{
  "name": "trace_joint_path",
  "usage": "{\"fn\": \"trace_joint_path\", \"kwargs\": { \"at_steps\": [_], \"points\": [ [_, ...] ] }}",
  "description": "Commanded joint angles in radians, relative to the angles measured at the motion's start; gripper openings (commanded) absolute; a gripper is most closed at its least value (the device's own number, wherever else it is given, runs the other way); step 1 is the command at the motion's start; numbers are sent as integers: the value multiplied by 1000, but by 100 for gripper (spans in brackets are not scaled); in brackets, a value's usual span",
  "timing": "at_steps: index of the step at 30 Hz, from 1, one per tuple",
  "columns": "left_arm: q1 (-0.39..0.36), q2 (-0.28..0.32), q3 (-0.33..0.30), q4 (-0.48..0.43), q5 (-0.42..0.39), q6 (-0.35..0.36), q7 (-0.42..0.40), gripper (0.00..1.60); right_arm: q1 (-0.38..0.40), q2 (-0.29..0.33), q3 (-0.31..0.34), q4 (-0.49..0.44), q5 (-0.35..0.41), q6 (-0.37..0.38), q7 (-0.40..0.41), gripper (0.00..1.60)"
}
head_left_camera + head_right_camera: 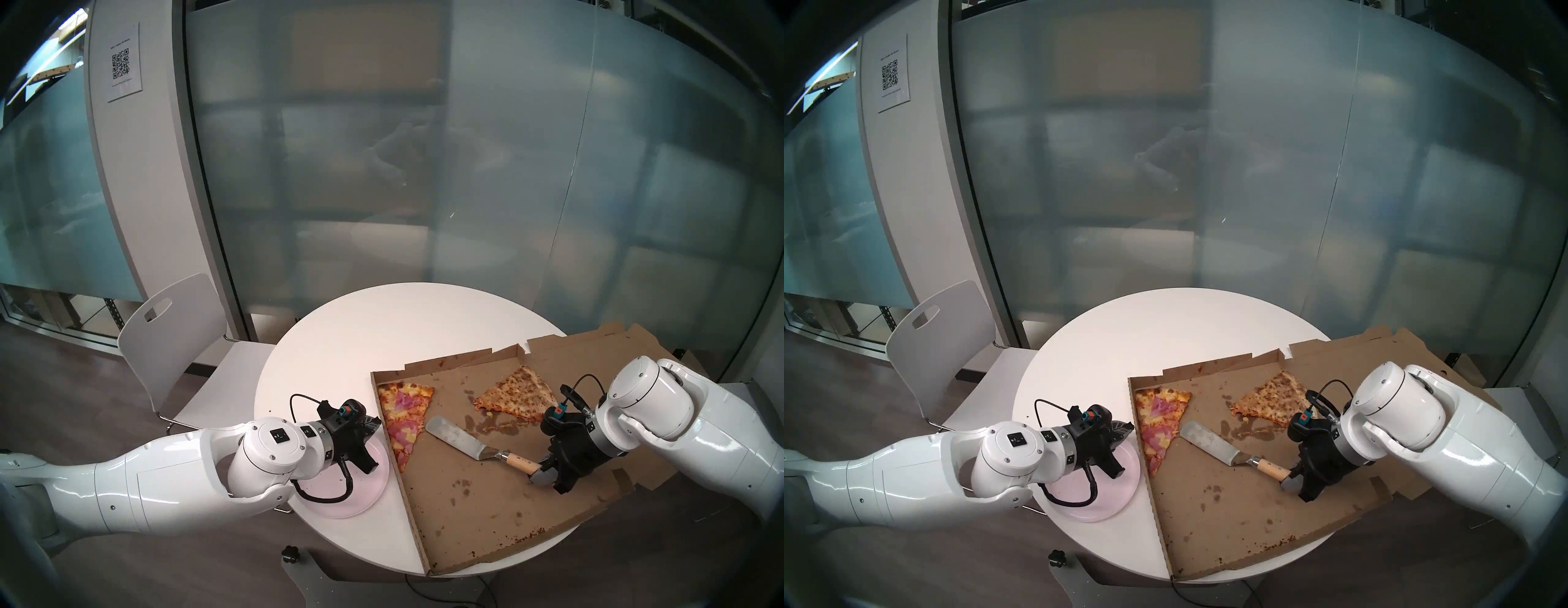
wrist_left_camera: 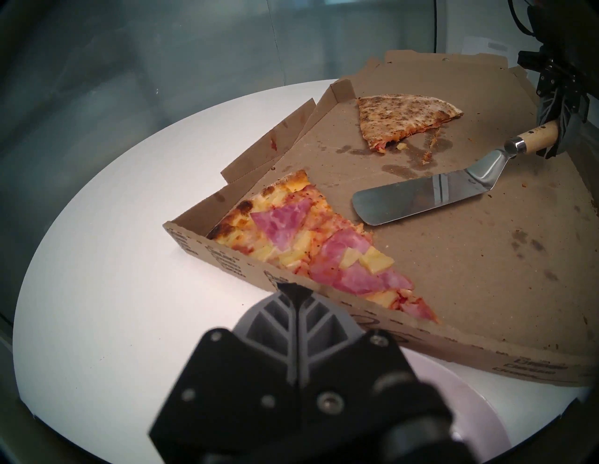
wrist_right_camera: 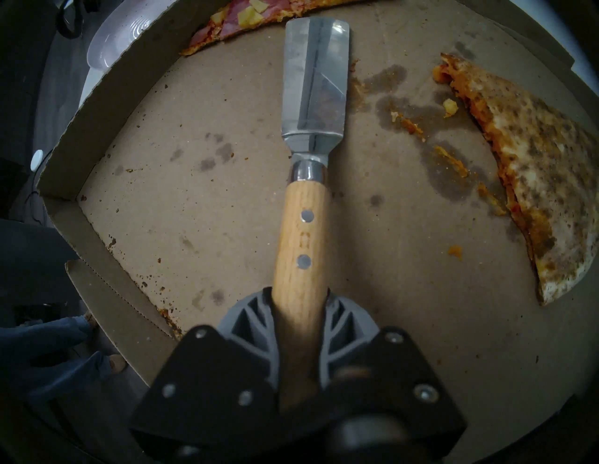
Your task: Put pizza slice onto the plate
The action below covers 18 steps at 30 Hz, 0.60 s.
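Note:
The pizza slice [image 1: 401, 418] [image 1: 1159, 424] [image 2: 324, 252] [image 3: 256, 19], with ham and pineapple, lies along the left wall of the open cardboard box [image 1: 488, 509], tip pointing toward me. The pale pink plate [image 1: 365, 488] [image 1: 1119, 488] [image 2: 470, 414] sits on the table just left of the box, partly under my left wrist. My left gripper [image 1: 373, 420] [image 2: 293, 286] is shut and empty, its tips at the box's outer wall beside the slice. My right gripper [image 1: 541, 469] [image 3: 299, 301] is shut on the wooden handle of a metal spatula [image 1: 458, 439] [image 2: 421, 197] [image 3: 314, 81], whose blade rests on the box floor right of the slice.
A wider speckled slice [image 1: 517, 397] [image 3: 534, 181] lies at the box's far right among grease stains. The box lid [image 1: 615, 352] lies open behind. The round white table [image 1: 339, 361] has a white chair [image 1: 169, 339] on its left.

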Motion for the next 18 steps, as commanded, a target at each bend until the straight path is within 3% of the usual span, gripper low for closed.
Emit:
{"fn": "trace_joint_path", "kwargs": {
  "at_steps": [1, 18],
  "points": [
    [-15, -36, -2, 2, 11, -2, 1, 0, 35, 1, -1, -4, 1, -2, 21, 0],
    [1, -55, 13, 22, 23, 6, -3, 0, 101, 17, -55, 3, -6, -2, 58, 0]
  ]
}}
